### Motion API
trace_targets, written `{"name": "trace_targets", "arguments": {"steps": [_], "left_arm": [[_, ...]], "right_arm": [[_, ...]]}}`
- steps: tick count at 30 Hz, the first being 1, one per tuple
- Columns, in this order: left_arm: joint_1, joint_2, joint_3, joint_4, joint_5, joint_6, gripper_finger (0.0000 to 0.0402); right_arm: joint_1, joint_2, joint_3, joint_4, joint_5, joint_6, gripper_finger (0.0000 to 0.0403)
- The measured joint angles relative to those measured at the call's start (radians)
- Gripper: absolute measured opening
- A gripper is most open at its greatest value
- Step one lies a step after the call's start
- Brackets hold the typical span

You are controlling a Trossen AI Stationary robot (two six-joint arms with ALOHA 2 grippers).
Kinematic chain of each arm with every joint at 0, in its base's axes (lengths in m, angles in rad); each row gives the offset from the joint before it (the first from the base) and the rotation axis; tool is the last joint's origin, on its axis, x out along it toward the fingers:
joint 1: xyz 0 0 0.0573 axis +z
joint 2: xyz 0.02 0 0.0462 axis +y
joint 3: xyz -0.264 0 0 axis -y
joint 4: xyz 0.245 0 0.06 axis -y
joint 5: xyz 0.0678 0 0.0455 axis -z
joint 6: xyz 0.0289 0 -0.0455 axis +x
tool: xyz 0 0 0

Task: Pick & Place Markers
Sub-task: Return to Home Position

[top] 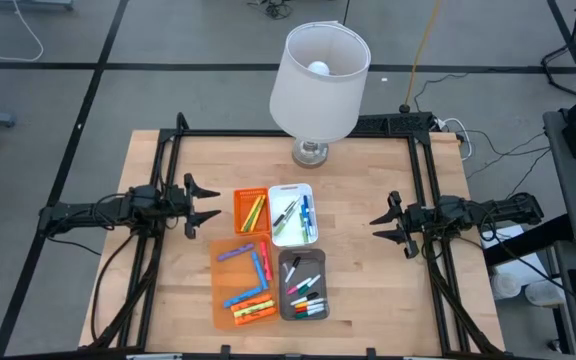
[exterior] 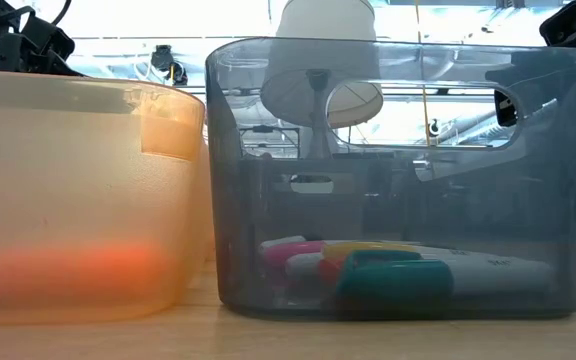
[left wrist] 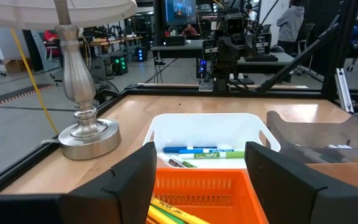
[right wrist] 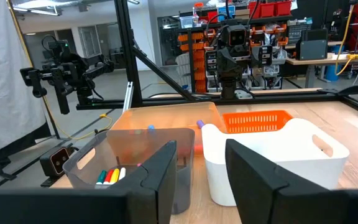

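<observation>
The markers (top: 305,292) lie in four containers clustered at the middle of your table (top: 368,300). A grey tray (top: 315,262) at 5 o'clock of the cluster holds red, green, pink and black ones. A translucent orange tray (top: 226,275) at 7 o'clock holds blue, orange and purple ones. A small orange basket (top: 251,190) at 11 o'clock holds yellow and green ones, and a white tray (top: 293,238) at 1 o'clock holds blue and green ones.

Your left gripper (top: 213,202) hovers at 9 o'clock of the cluster, just beside the small orange basket, its fingers spread and grasping nothing. Your right gripper (top: 376,228) hangs at 3 o'clock, well apart from the white tray, likewise released and empty. A white-shaded lamp (top: 318,85) stands at 12 o'clock, near the table's far edge.
</observation>
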Motion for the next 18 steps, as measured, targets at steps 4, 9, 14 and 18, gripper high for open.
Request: {"name": "trace_targets", "arguments": {"steps": [4,9,14,18], "left_arm": [[0.0,0.0,0.0,0.0,0.0,0.0,0.025],[0.0,0.0,0.0,0.0,0.0,0.0,0.025],[0.0,0.0,0.0,0.0,0.0,0.0,0.025],[0.0,0.0,0.0,0.0,0.0,0.0,0.025]], "right_arm": [[0.0,0.0,0.0,0.0,0.0,0.0,0.0124],[0.0,0.0,0.0,0.0,0.0,0.0,0.0123],[0.0,0.0,0.0,0.0,0.0,0.0,0.0122],[0.0,0.0,0.0,0.0,0.0,0.0,0.0122]]}}
